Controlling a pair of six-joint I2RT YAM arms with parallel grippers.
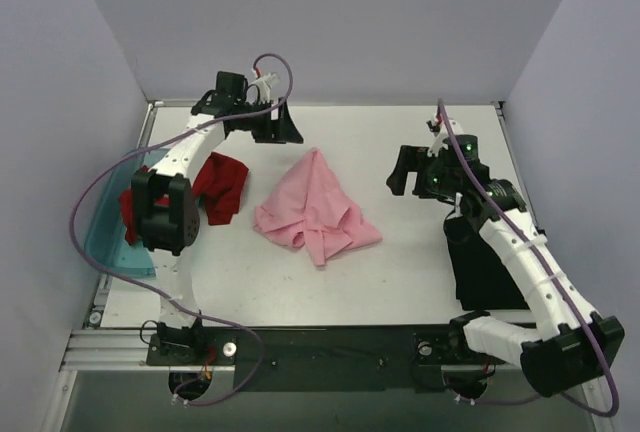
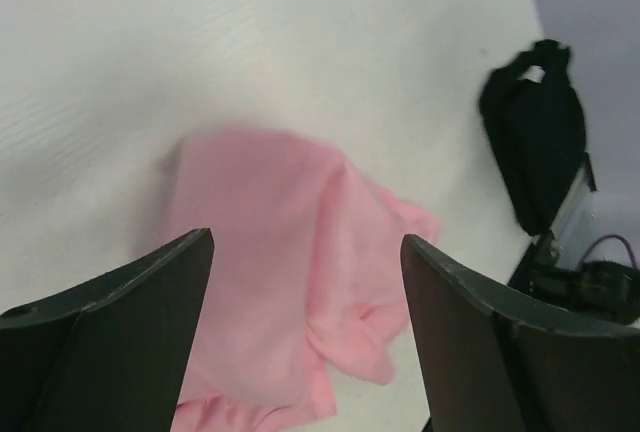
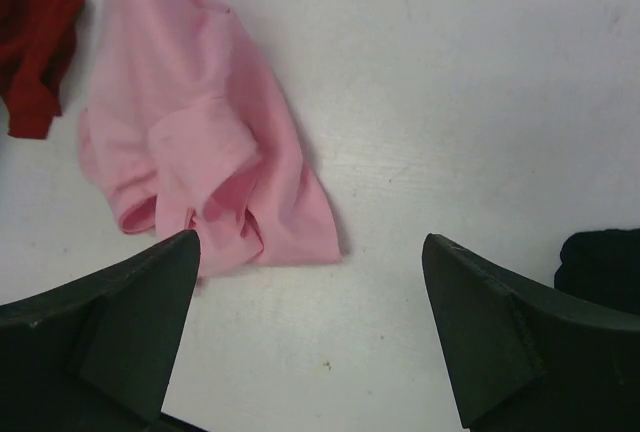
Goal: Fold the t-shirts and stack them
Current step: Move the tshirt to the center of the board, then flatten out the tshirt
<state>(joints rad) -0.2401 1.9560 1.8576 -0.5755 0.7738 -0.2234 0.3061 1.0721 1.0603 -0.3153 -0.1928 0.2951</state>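
The light pink t-shirt (image 1: 315, 207) lies crumpled in a rough triangle at the table's middle; it also shows in the left wrist view (image 2: 270, 272) and the right wrist view (image 3: 190, 142). The dark red t-shirt (image 1: 222, 185) lies bunched at the left, partly under my left arm, and shows at the right wrist view's corner (image 3: 35, 37). The black t-shirt (image 1: 485, 267) lies at the right under my right arm. My left gripper (image 1: 282, 124) is open and empty, above the table behind the pink shirt. My right gripper (image 1: 408, 174) is open and empty, right of the pink shirt.
A translucent teal plastic bin (image 1: 108, 242) sits at the table's left edge, beside the dark red shirt. Grey walls enclose the table on three sides. Bare white tabletop (image 1: 380, 132) lies between the two grippers.
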